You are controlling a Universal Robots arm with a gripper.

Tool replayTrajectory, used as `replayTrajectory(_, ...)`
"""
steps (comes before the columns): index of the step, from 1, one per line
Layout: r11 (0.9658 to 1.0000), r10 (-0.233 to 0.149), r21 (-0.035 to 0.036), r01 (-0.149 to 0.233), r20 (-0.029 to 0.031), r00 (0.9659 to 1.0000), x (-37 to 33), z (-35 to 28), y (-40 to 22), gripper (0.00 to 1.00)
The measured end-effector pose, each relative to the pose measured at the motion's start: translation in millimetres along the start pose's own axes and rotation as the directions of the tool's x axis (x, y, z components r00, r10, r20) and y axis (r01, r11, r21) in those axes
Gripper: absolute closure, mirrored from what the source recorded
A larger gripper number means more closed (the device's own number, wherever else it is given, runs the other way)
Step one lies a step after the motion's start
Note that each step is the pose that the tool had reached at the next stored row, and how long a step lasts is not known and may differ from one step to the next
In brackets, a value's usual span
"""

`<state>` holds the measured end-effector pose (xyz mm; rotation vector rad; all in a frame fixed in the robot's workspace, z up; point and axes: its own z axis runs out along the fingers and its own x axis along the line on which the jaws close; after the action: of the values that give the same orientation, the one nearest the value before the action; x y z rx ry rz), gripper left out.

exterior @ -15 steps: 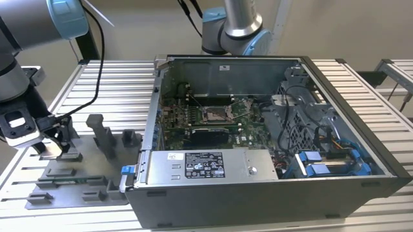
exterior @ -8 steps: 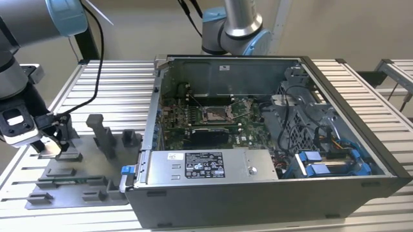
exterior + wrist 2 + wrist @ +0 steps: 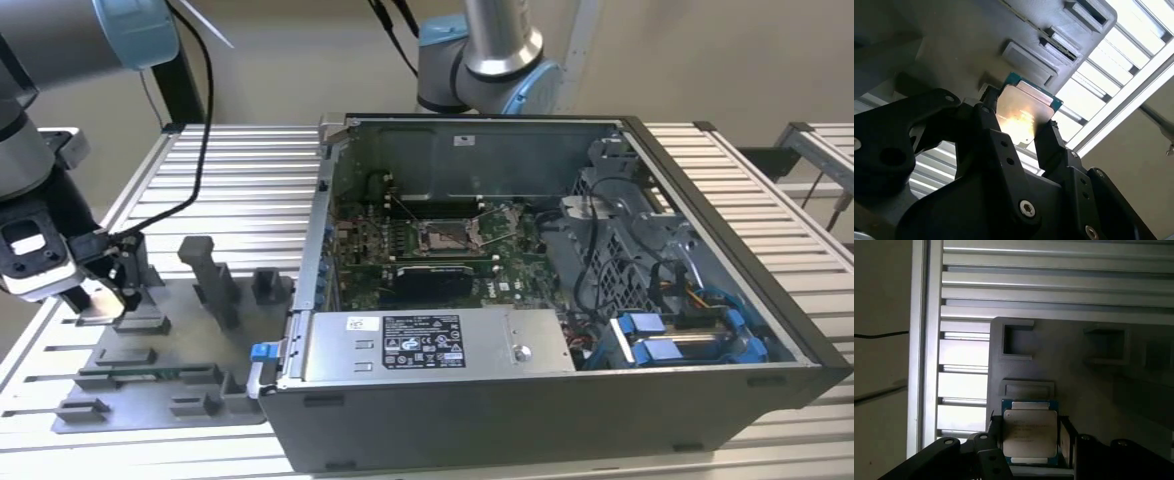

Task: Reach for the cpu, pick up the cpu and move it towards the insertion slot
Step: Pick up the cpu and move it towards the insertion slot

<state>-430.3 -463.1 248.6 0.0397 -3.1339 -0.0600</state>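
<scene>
the gripper (image 3: 104,300) on the grey arm hangs low over the flat grey plastic fixture tray (image 3: 160,400), which lies at the exterior view's left on the ribbed aluminium worktop (image 3: 240,180). in the second wrist view its 2 black fingers (image 3: 1051,145) are closed on the cpu (image 3: 1024,111), a small thin square plate with a silvery top and a green rim, with 1 finger against each of 2 opposite edges. in the first wrist view the cpu sits level between them, just beside a shallow rectangular recess (image 3: 1026,389) in the tray. i cannot tell whether it is clear of the tray. the insertion slot (image 3: 447,237), a square silver-framed socket with a dark centre, lies on the green circuit board (image 3: 358,250) inside the open dark grey computer case (image 3: 561,420), well apart from the gripper, toward the exterior view's right. a second grey arm with blue caps (image 3: 487,50) stands behind the case.
</scene>
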Motion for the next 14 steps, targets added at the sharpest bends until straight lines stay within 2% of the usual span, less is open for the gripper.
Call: replayTrajectory(14,1.0000,0.000,0.0000,0.000,0.0000,1.0000,0.1,-13.7,0.5,1.00)
